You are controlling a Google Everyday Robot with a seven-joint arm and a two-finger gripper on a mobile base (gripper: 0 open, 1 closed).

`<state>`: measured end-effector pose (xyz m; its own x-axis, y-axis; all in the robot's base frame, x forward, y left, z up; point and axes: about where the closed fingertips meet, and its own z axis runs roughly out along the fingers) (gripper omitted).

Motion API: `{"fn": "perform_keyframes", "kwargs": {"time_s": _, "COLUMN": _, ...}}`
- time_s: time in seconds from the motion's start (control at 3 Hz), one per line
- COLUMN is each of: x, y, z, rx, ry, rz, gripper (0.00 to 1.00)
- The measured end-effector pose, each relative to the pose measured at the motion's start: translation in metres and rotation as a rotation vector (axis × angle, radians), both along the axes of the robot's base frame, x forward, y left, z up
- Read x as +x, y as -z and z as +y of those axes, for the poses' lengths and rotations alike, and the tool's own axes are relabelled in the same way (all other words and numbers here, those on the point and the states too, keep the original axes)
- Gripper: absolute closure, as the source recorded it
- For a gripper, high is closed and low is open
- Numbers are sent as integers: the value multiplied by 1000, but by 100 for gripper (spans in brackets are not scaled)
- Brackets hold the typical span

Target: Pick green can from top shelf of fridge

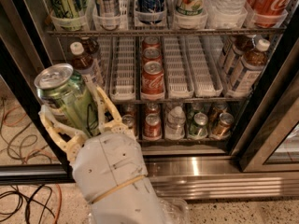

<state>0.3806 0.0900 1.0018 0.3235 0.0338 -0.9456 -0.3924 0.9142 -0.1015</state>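
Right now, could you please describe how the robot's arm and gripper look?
The gripper, at lower left before the fridge, has cream, lattice-ribbed plastic jaws. The arm is a pale-grey rounded shell with a thin tan band around it.

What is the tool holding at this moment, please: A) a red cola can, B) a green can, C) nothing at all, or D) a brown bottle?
B: the tool, at lower left in front of the fridge, is shut on the green can, with a finger on each side of it.
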Motion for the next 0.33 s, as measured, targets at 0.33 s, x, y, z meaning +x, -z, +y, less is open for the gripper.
{"fn": "perform_keyframes", "kwargs": {"time_s": 0.33, "x": -2, "y": -1, "z": 2, "rx": -2, "ry": -2, "rz": -6, "gripper": 100}}
